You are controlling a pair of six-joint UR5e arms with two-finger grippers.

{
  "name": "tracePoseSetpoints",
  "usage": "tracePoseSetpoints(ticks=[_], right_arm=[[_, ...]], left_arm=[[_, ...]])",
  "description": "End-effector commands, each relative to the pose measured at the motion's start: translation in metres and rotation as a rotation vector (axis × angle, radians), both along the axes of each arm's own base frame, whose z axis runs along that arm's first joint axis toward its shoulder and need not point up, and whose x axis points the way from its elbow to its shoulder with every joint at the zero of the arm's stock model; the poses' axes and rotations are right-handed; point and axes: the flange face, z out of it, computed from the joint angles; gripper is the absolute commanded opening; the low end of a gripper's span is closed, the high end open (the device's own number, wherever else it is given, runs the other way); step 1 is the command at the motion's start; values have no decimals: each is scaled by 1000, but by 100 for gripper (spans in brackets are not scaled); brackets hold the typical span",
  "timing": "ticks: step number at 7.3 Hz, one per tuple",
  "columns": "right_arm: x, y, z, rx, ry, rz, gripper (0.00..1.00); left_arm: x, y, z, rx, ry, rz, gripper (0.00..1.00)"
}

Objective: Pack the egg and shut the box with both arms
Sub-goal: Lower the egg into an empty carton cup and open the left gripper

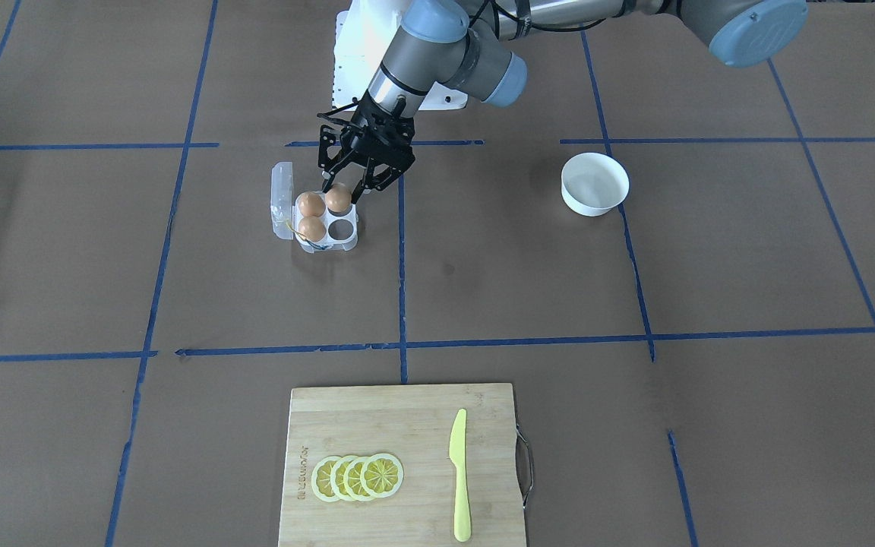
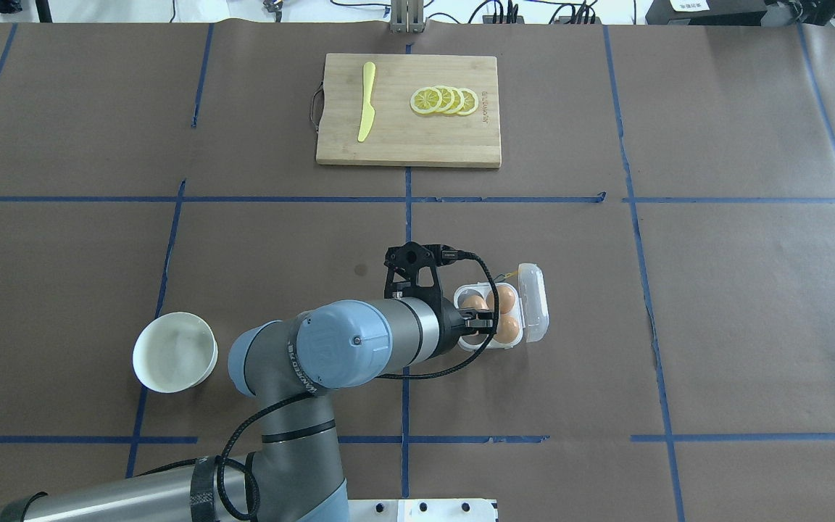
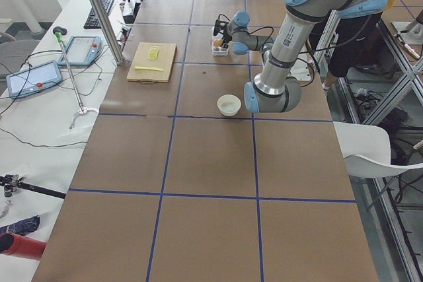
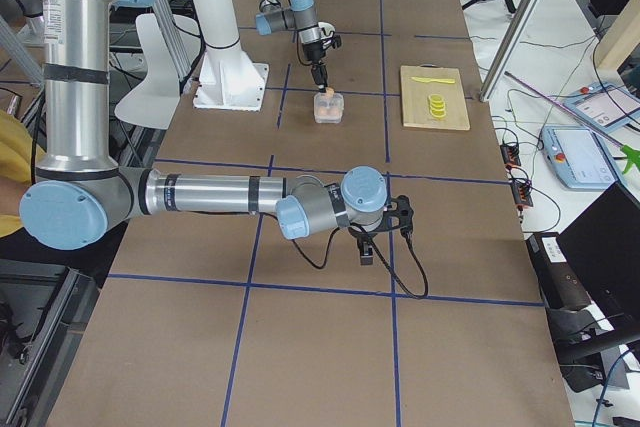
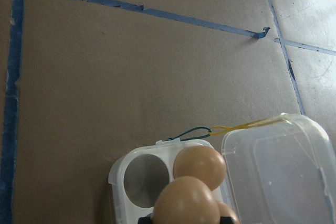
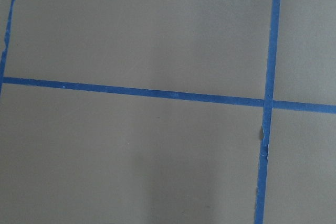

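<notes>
**Front-facing view.** We see the left gripper (image 1: pixel 342 193) hanging over the box (image 1: pixel 343 229). Its fingers are drawn in against both sides of the egg (image 1: pixel 338 199), at the cup on the robot's side, to this view's right. Two other eggs (image 1: pixel 310 203) fill the cups on the view's left, and the fourth cup is unfilled. The lid (image 1: pixel 282 196) lies open to the left. A white bowl (image 1: pixel 594 203) stands well apart. A cutting board (image 1: pixel 407 433) carries lemon slices (image 1: pixel 358 477) and a yellow knife (image 1: pixel 459 475).

**Overhead view.** The left wrist covers part of the box, and a yellow string (image 2: pixel 508 275) trails from the lid's far corner.

**Exterior left.** The left gripper stands directly over the box. Both are too small to show more.

**Exterior right.** The egg shows between the fingers at the box's top. We cannot tell whether it rests in its cup. The right gripper (image 4: pixel 369 252) hangs over the worktop (image 4: pixel 330 347), well apart from the box, and we cannot tell how far it is open.

**Left wrist.** The egg fills the lower centre, in front of the unfilled cup and one seated egg.

**Right wrist.** We see only worktop crossed by blue tape.
</notes>
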Motion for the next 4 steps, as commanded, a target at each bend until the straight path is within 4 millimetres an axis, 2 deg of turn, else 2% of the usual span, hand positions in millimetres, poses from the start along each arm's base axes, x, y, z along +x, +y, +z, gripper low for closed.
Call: tracePoseSetpoints(ticks=[1, 4], right_arm=[[0, 0, 0, 1, 0, -1, 100], [0, 0, 0, 1, 0, -1, 100]], left_arm=[[0, 0, 0, 1, 1, 0, 94], [-5, 1, -3, 1, 7, 0, 95]])
